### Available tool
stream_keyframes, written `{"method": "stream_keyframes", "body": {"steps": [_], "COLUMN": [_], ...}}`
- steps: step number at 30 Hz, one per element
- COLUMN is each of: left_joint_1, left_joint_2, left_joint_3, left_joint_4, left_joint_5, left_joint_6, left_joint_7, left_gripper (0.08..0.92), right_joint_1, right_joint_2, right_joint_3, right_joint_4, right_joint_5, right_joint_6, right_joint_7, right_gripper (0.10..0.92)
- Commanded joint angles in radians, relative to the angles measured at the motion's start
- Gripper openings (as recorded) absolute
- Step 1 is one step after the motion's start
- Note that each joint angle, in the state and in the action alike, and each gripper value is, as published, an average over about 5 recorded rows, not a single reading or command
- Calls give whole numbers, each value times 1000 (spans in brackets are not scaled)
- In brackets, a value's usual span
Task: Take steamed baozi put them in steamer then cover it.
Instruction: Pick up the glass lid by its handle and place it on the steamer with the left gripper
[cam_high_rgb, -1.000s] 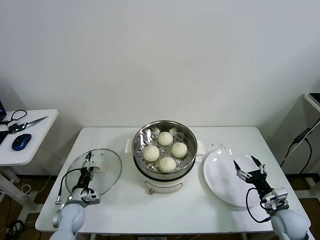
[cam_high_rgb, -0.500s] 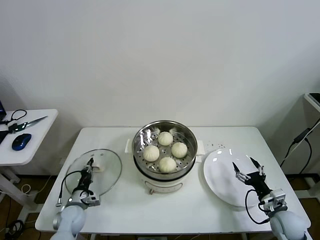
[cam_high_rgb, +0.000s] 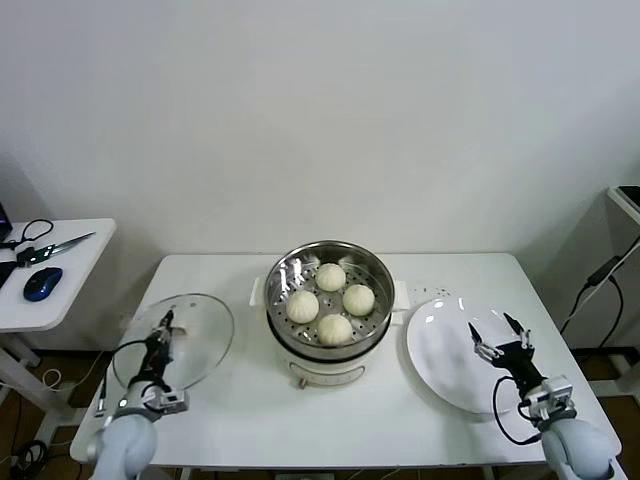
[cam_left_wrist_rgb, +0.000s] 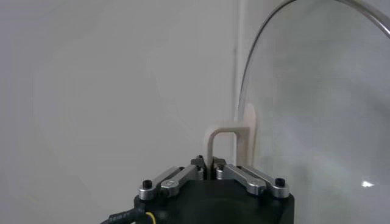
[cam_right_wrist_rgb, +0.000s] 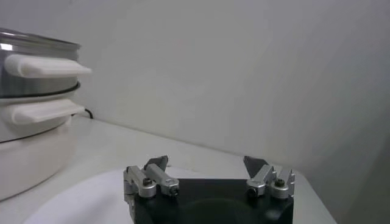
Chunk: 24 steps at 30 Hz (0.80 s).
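Several cream-white baozi lie on the perforated tray inside the steel steamer at the table's middle. The glass cover is left of the steamer, tilted, its near side raised off the table. My left gripper is shut on the cover's cream handle. In the left wrist view my gripper pinches that handle, with the cover's glass behind it. My right gripper hovers open over the white plate, holding nothing. The right wrist view shows that gripper open and the steamer off to one side.
A small side table stands to the left with a blue mouse, cables and scissors. The table's right edge lies just past the plate. A wall runs close behind the table.
My left gripper has shut on the cover's handle and the cover has tipped up and shifted left. The right gripper has barely moved and stays open.
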Motion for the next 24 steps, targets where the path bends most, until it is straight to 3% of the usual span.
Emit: {"method": "stream_keyframes", "body": {"steps": [1, 8, 13, 18, 24], "left_joint_1": [234, 325, 291, 136, -188], "left_joint_2": [75, 154, 282, 369, 317], "left_joint_3": [-58, -30, 88, 312, 666], "left_joint_4": [-413, -630, -707, -706, -684], "left_joint_5": [-93, -74, -74, -85, 16], "left_joint_6": [118, 308, 459, 587, 760], "left_joint_7": [4, 33, 63, 97, 297], "left_gripper": [150, 150, 150, 150, 150], "right_joint_1": [24, 49, 58, 69, 82], "right_joint_2": [-2, -7, -22, -29, -19], "right_joint_3": [-6, -21, -27, -32, -39], "right_joint_4": [-33, -54, -68, -80, -91], "right_joint_5": [-13, -23, -28, -30, -44], "right_joint_6": [3, 7, 12, 13, 14], "right_joint_7": [0, 5, 7, 8, 11], "right_gripper": [823, 823, 823, 823, 823]}}
